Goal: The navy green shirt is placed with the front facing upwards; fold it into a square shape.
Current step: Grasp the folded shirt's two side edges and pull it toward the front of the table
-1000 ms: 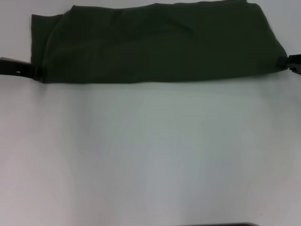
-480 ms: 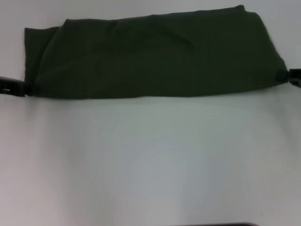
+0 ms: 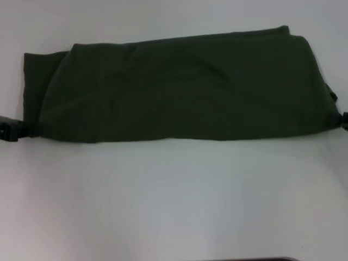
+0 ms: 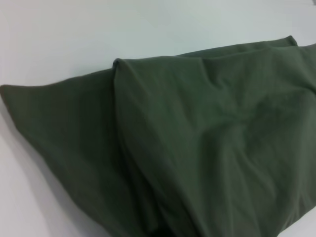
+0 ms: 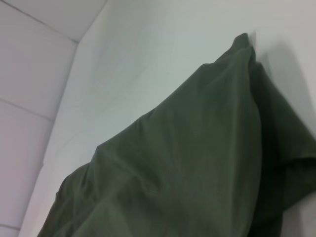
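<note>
The navy green shirt [image 3: 179, 87] lies across the far half of the white table as a long folded band. Its plain dark green side faces up and no print shows. My left gripper [image 3: 23, 131] sits at the band's near left corner, pinching the cloth. My right gripper [image 3: 342, 119] holds the near right corner at the picture's edge. The left wrist view shows layered folds of the shirt [image 4: 207, 148] close up. In the right wrist view, the shirt [image 5: 187, 168] rises to a pointed corner. Neither wrist view shows fingers.
The white table [image 3: 174, 201] stretches bare between the shirt and me. A thin dark strip [image 3: 244, 259] shows at the near edge. The right wrist view shows a pale panelled surface [image 5: 29, 74] beyond the table's edge.
Both grippers have moved toward me, and the shirt band has slid with them across the table. Its folded shape is unchanged.
</note>
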Robot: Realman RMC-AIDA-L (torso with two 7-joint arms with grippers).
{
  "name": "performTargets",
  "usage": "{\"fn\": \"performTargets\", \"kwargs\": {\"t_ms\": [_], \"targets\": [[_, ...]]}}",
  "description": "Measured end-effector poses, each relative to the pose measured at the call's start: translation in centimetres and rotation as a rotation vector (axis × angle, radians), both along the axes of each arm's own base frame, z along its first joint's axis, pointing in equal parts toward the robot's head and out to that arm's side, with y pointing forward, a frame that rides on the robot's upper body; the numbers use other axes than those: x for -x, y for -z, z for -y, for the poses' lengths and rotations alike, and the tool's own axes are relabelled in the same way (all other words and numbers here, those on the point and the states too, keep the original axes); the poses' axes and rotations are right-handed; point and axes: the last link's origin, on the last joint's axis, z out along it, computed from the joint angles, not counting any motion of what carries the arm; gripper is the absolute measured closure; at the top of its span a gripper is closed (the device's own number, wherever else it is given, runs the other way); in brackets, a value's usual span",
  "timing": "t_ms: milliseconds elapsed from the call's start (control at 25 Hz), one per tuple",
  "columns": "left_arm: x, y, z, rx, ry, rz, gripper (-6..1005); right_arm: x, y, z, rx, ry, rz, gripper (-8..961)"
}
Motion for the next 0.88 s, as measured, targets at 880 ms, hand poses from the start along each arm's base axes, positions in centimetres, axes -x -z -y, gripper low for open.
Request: {"fn": "performTargets", "kwargs": {"t_ms": [880], "targets": [[2.0, -0.7, 6.1, 0.097, -0.086, 0.056, 965, -0.9, 0.2, 6.6, 0.047, -0.019, -0.089, 939]]}}
